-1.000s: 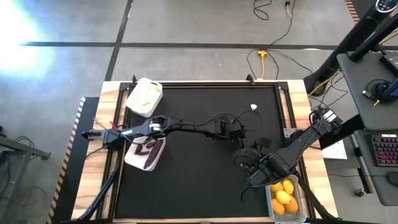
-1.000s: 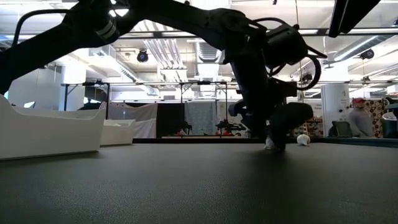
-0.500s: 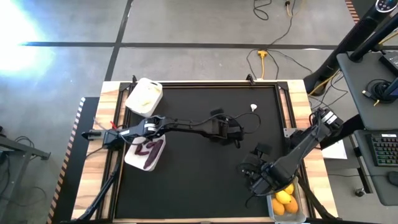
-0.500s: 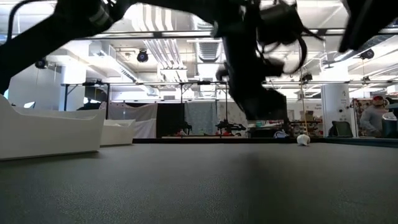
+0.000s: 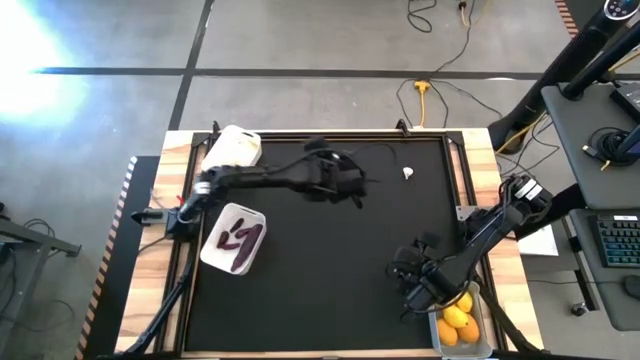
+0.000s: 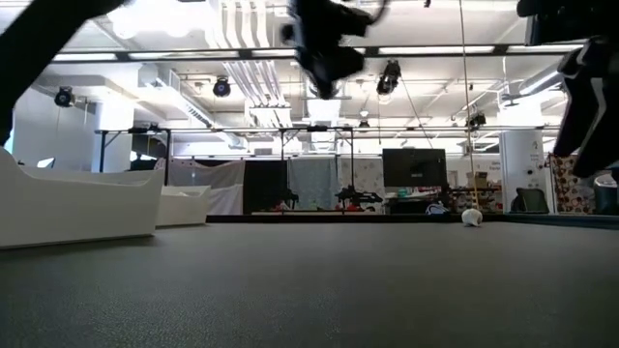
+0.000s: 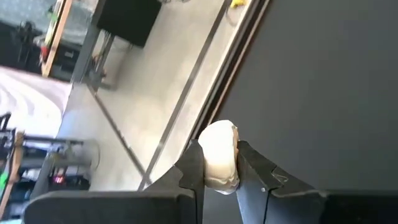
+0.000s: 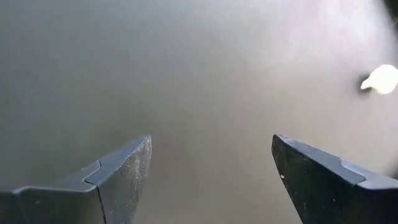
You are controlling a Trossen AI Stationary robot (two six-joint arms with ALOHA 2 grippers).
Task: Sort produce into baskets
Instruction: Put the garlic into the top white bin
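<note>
- The left gripper is clamped on a white garlic bulb, carrying it high over the black mat, clear of everything below.
- I'd say it is bound for the white basket at the far left corner, which seems to hold pale pieces, so like goes with like.
- The near-left basket holds the purple eggplants.
- One more bulb lies alone on the mat toward the far right, unsorted.
- The right gripper hangs low with fingers wide apart and empty, just beside the clear basket of yellow and orange fruit; it looks to be waiting.
</note>
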